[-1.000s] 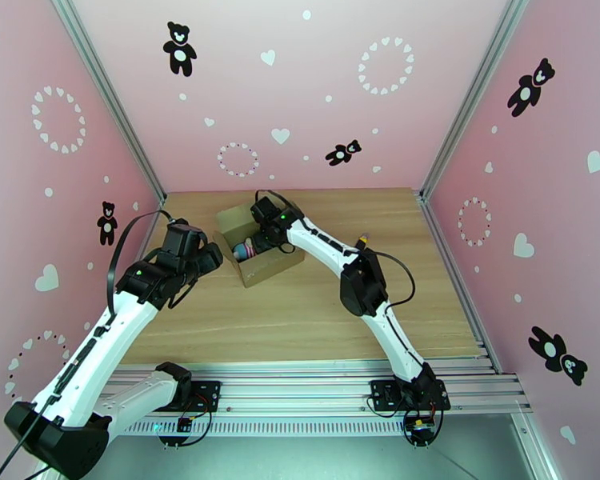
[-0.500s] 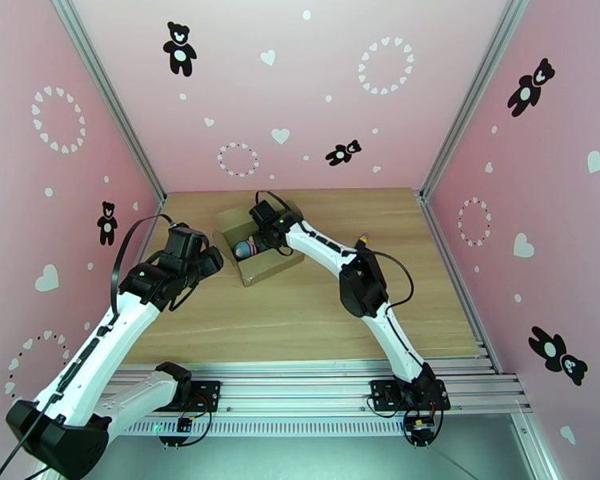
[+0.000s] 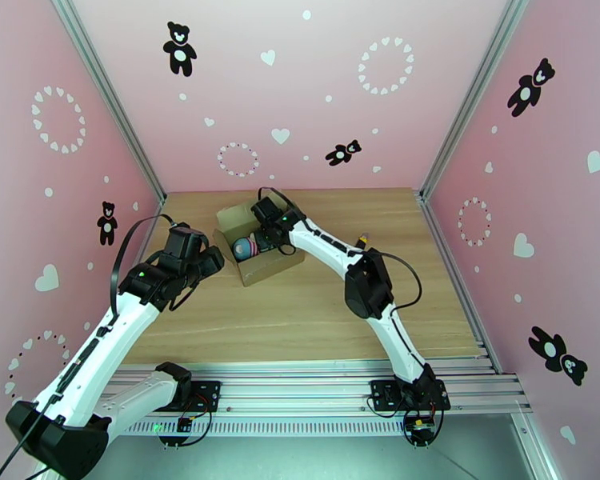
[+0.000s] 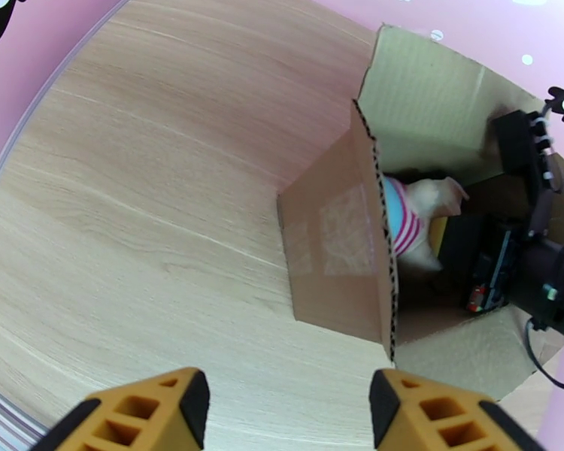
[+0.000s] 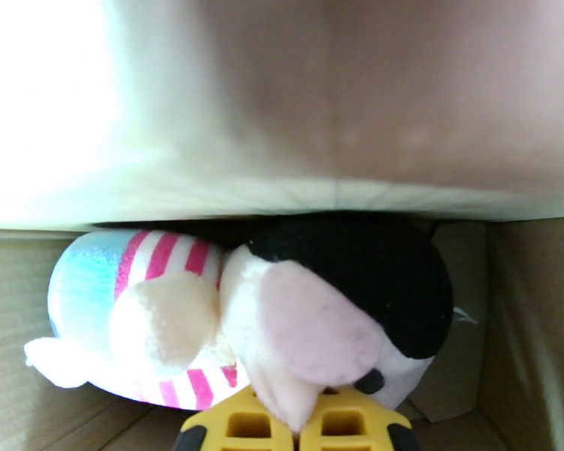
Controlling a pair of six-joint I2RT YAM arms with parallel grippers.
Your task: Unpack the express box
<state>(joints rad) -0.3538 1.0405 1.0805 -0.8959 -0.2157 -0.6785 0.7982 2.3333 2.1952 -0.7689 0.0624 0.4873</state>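
Note:
The express box (image 3: 270,268) stands open on the wooden table toward the back, its flaps spread out. A plush toy (image 3: 243,249) in a pink-and-white striped shirt lies inside it. My right gripper (image 3: 258,244) reaches down into the box and is shut on the toy. The right wrist view shows its yellow fingertips (image 5: 246,425) pinching a pale pink part of the toy (image 5: 312,310), with the cardboard wall (image 5: 11,400) behind. My left gripper (image 3: 213,261) hovers open just left of the box. In its wrist view, the fingers (image 4: 173,392) frame bare table, with the box and the toy (image 4: 407,219) up and to the right.
Pink walls with bear and heart stickers enclose the table (image 3: 300,314) on three sides. A small yellow object (image 3: 363,238) lies by the right arm's elbow. Bare wood stretches in front of and to the right of the box.
My right gripper has shut on the plush toy inside the box, and the toy now sits slightly higher and more exposed. The left arm has shifted only a little.

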